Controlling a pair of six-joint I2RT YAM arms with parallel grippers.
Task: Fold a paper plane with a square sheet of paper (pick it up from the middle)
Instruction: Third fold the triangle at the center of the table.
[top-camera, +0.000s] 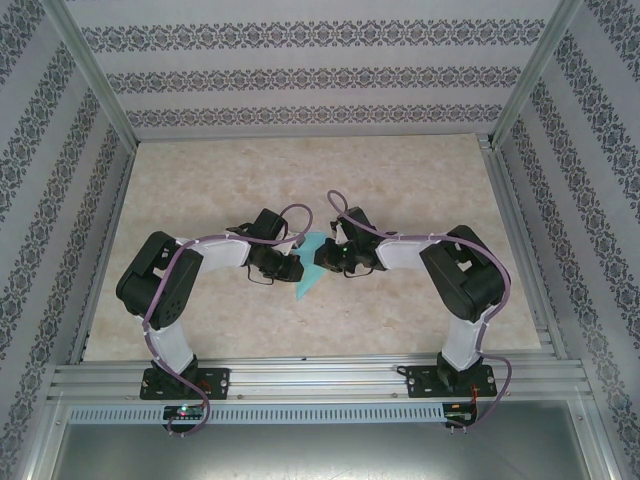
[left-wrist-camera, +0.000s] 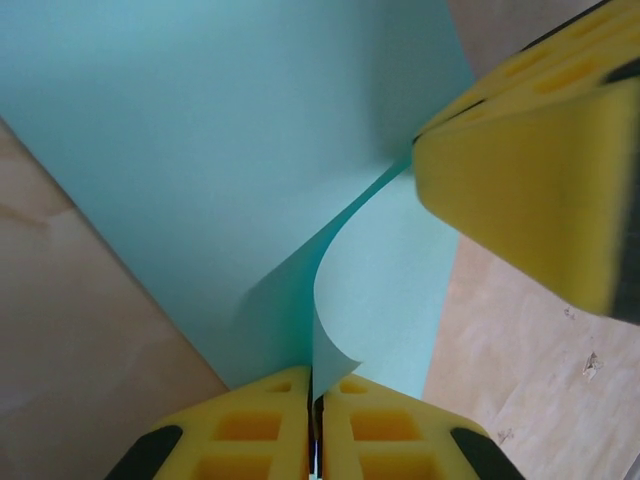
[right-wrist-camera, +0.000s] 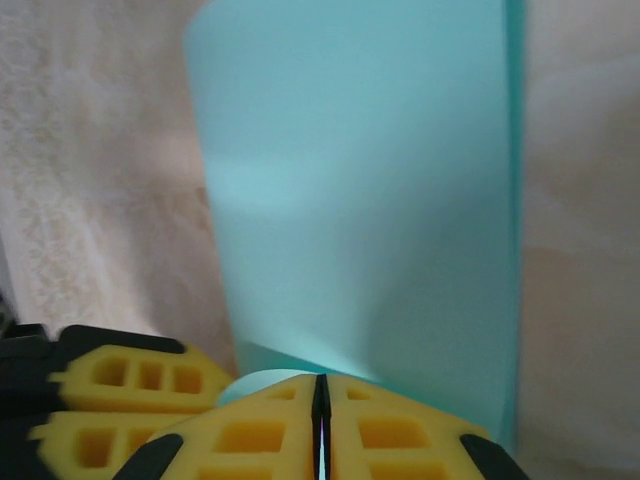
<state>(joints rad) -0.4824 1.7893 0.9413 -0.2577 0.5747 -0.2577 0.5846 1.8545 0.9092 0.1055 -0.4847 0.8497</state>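
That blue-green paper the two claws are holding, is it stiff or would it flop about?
Probably floppy: the sheet bends in a soft curl just above the left gripper, which is pinched shut on it. Likely very light too, as it looks thin where the right gripper clamps it. Being that thin, it would probably crease if squeezed.

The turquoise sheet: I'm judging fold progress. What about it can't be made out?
Top external: sheet of paper tiny, partly covered by left end effector and right end effector.
Left wrist: top cut off by frame; pinched edge hidden between fingers.
Right wrist: blurred; near edge behind fingers.
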